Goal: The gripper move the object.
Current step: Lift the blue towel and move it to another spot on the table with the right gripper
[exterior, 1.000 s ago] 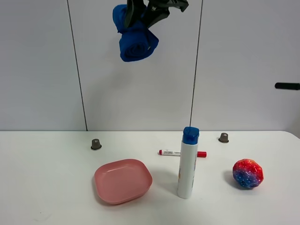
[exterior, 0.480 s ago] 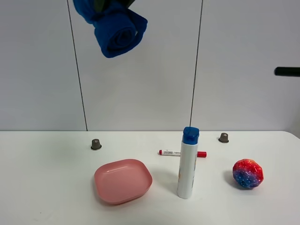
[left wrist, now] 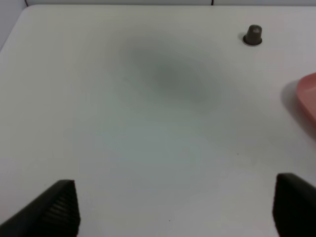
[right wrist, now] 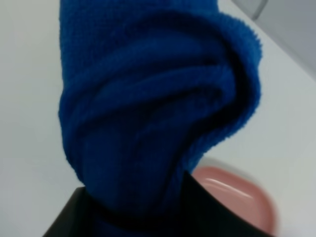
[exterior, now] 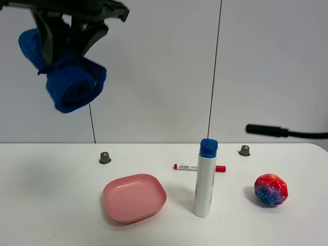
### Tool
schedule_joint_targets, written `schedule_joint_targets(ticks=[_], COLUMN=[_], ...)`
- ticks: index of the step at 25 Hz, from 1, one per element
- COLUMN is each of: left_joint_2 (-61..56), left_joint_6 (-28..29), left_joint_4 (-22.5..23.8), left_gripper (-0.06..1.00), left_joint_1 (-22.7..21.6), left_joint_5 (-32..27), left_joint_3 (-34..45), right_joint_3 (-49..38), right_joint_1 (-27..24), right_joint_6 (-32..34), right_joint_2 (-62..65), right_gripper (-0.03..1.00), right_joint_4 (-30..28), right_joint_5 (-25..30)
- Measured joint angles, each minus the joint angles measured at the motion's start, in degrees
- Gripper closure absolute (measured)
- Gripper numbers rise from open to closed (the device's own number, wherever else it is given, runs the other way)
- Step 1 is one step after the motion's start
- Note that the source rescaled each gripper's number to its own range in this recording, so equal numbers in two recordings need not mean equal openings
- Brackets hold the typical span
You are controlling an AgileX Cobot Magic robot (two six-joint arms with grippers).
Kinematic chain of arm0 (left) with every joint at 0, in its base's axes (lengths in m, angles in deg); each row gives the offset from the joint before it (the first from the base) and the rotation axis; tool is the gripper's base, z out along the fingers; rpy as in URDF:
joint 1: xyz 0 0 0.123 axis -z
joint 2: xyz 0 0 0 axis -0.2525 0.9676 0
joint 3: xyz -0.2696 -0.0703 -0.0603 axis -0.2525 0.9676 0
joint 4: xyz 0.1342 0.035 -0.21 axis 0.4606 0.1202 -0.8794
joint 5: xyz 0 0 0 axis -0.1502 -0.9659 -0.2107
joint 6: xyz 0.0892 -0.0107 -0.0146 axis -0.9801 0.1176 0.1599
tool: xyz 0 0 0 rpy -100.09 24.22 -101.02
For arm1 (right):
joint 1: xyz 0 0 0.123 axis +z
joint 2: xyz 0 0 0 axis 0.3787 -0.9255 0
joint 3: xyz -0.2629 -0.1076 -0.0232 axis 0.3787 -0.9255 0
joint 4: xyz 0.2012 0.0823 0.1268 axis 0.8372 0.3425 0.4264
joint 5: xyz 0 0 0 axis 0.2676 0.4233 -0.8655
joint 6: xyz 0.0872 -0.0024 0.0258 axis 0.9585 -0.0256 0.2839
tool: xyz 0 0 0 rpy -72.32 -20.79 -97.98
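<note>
right gripper (exterior: pixel 66 31) is way up high, reaching across the middle to the left side of the exterior view, and it's clamped tight on the blue rolled towel (exterior: pixel 72 84). the roll hangs just under the dark fingers, end-on to the camera, well above the white table (exterior: pixel 46 210) with only the wall behind it. over on the right wrist camera the towel fills about half the view, its folds bunched where the jaws pinch it, and a blurred slice of the pink plate (exterior: pixel 134 198) shows far beneath

left gripper (left wrist: pixel 177 210) now: two dark fingertips (left wrist: pixel 59 210) sit at opposite corners of its wrist view, spread wide apart, nothing but bare table between them. that view also catches the left grey cap (left wrist: pixel 254 35) and a sliver of the plate's rim

down on the table, the pink plate sits front and left of centre. the white bottle (exterior: pixel 205 179) with its blue top stands upright just beside the plate on the right. the red marker (exterior: pixel 199 167) lies flat behind the bottle. the multicoloured ball (exterior: pixel 271 189) rests well off to the right. the right grey cap (exterior: pixel 244 150) stands near the back edge. a thin dark bar (exterior: pixel 287 132) pokes in from the right edge, can't tell what it belongs to
</note>
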Motion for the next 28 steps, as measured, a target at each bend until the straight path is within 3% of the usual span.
schedule_joint_targets(ticks=[6, 8, 11, 20, 28], left_joint_2=[0.0, 0.0, 0.0, 0.0, 0.0], left_joint_6=[0.0, 0.0, 0.0, 0.0, 0.0], left_joint_4=[0.0, 0.0, 0.0, 0.0, 0.0], left_gripper=[-0.06, -0.06, -0.06, -0.06, -0.06], left_joint_1=[0.0, 0.0, 0.0, 0.0, 0.0], left_joint_5=[0.0, 0.0, 0.0, 0.0, 0.0], left_joint_3=[0.0, 0.0, 0.0, 0.0, 0.0], right_joint_3=[0.0, 0.0, 0.0, 0.0, 0.0], right_joint_1=[0.1, 0.1, 0.1, -1.1, -1.6], right_joint_6=[6.2, 8.5, 12.2, 31.0, 35.0], right_joint_2=[-7.0, -11.4, -15.0, -23.4, -25.1], right_gripper=[0.97, 0.97, 0.97, 0.97, 0.97], right_joint_4=[7.9, 13.5, 16.7, 17.5, 15.6], right_joint_5=[-6.5, -12.3, -17.1, -23.5, -23.6])
